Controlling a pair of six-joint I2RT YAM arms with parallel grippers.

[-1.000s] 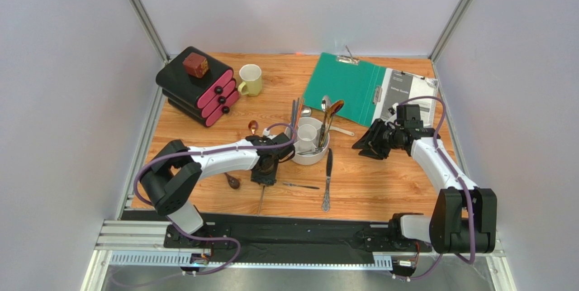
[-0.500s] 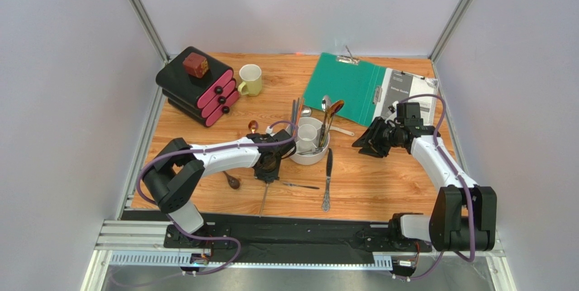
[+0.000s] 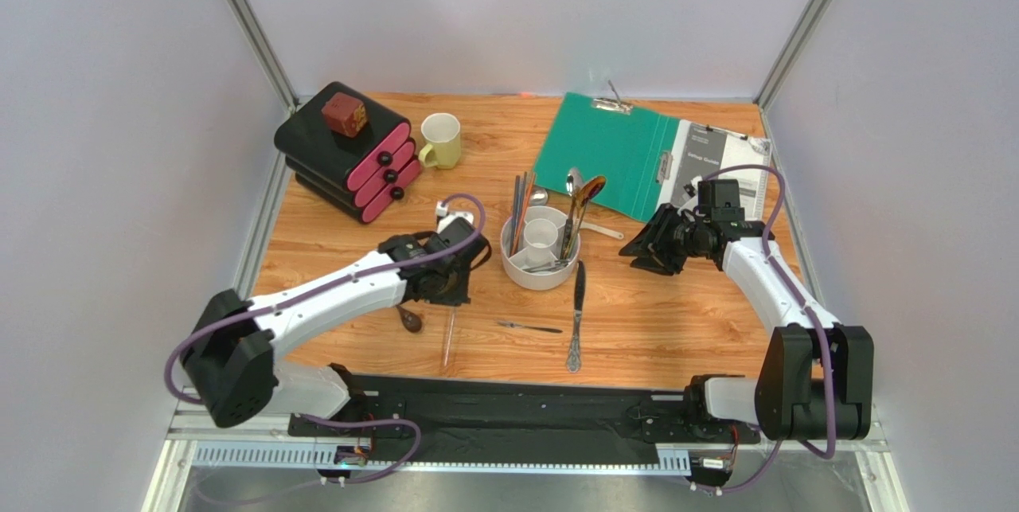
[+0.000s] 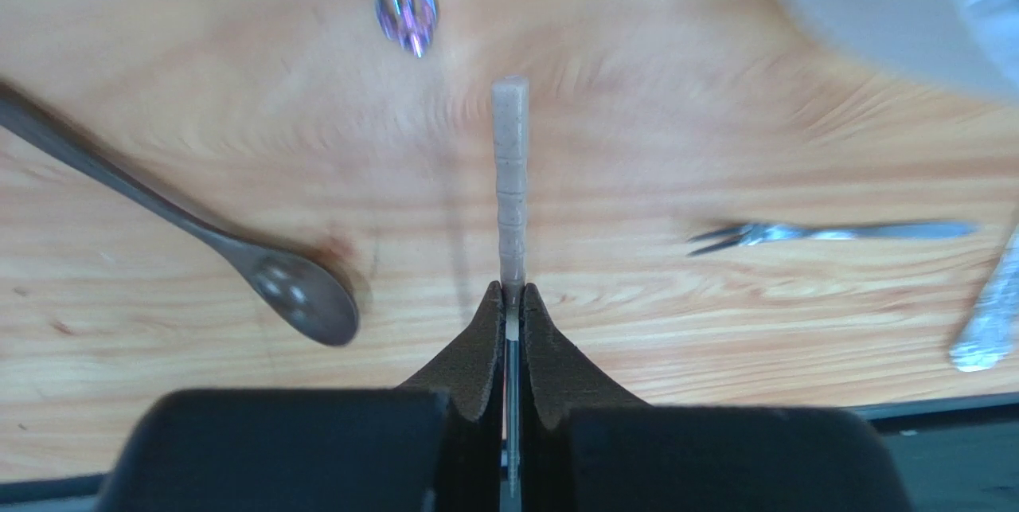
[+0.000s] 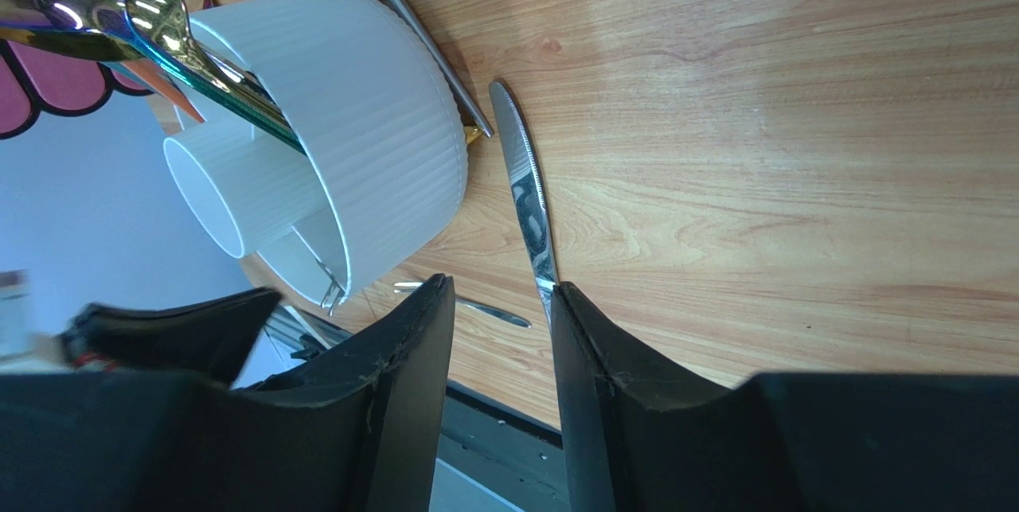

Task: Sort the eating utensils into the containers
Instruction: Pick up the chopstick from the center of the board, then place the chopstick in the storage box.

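**Gripping a slim utensil beside the white holder**

Reaches low across the table with the left arm, elbow out toward the near-left corner, wrist just left of the white holder (image 3: 541, 271). Clamps the left gripper (image 4: 512, 295) tight on a slim pale utensil (image 4: 511, 178) — grey-white, square-ended, ringed with fine grooves; cannot tell which kind. Points it toward the near edge, between a dark spoon (image 3: 409, 320) and a small silver fork (image 3: 530, 327). Holds the right gripper (image 5: 499, 291) right of the holder, jaws apart and empty — a silver knife (image 5: 526, 196) flat on the wood ahead of them. Shows several utensils standing in the holder, an iridescent spoon (image 5: 108, 10) among them.
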